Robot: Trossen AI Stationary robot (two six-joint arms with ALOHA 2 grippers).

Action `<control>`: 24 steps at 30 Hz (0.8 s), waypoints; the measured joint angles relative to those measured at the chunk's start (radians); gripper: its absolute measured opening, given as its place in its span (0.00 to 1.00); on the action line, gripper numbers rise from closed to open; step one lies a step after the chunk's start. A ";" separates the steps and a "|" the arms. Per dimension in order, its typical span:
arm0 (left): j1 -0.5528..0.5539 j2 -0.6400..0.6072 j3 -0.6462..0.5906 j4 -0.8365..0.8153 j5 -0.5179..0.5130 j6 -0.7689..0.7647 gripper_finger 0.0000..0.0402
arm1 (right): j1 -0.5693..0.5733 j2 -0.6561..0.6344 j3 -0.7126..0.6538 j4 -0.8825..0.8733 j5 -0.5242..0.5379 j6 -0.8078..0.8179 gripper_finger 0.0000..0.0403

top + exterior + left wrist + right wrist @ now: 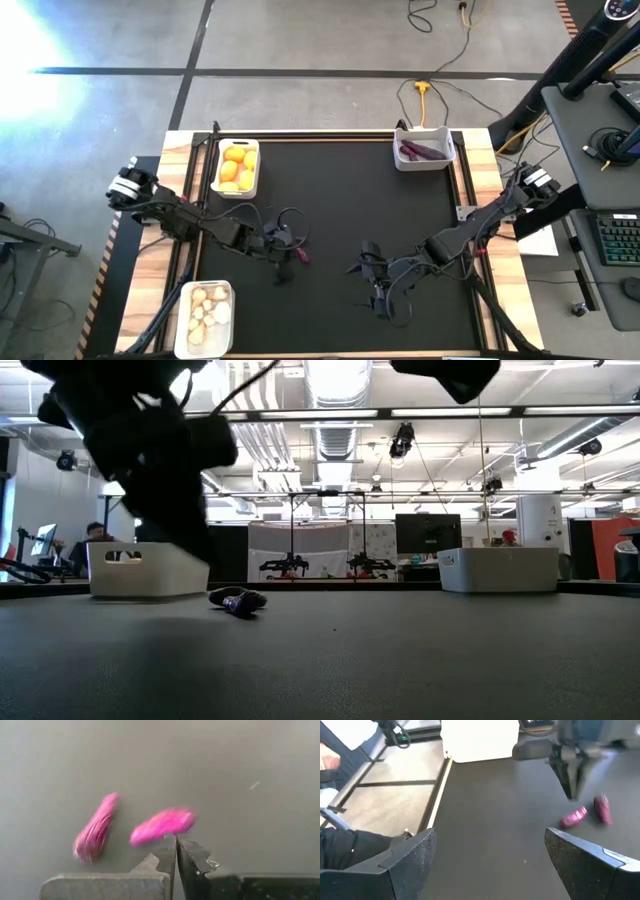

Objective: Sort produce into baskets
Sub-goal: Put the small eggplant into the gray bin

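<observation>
Two slim purple pieces lie side by side on the black mat, one [95,829] to the side of the other [162,824]; they also show in the high view [300,256] and the right wrist view [575,817]. My left gripper [175,841] is shut and hangs just above them [571,795], fingers pointing down, touching nothing. My right gripper [490,845] is open and empty over the mat's near middle [378,290]. Three white baskets stand at the mat's corners: lemons [237,167] far left, purple pieces [424,150] far right, beige pieces [205,315] near left.
The black mat [340,200] is bare between the baskets but for the two purple pieces. Wooden table edges [480,160] run along both sides. In the low view a purple piece [237,600] lies in front of a basket [145,570]; another basket [498,568] stands to the right.
</observation>
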 joint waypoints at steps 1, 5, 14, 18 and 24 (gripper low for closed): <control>0.000 0.002 0.000 0.038 -0.005 0.018 0.00 | 0.000 0.006 0.000 0.014 -0.001 -0.014 0.90; -0.007 -0.017 0.002 0.029 -0.096 0.039 0.00 | -0.015 0.068 0.001 0.090 0.051 -0.059 0.90; -0.070 -0.199 -0.107 0.209 -0.617 0.127 0.00 | -0.171 0.277 0.079 0.118 0.066 -0.078 0.90; -0.072 -0.272 -0.213 0.441 -0.652 0.220 0.00 | -0.277 0.343 0.145 0.092 -0.042 -0.139 0.90; -0.073 -0.296 -0.361 0.579 -0.649 0.232 0.00 | -0.369 0.477 0.237 0.108 -0.063 -0.436 0.90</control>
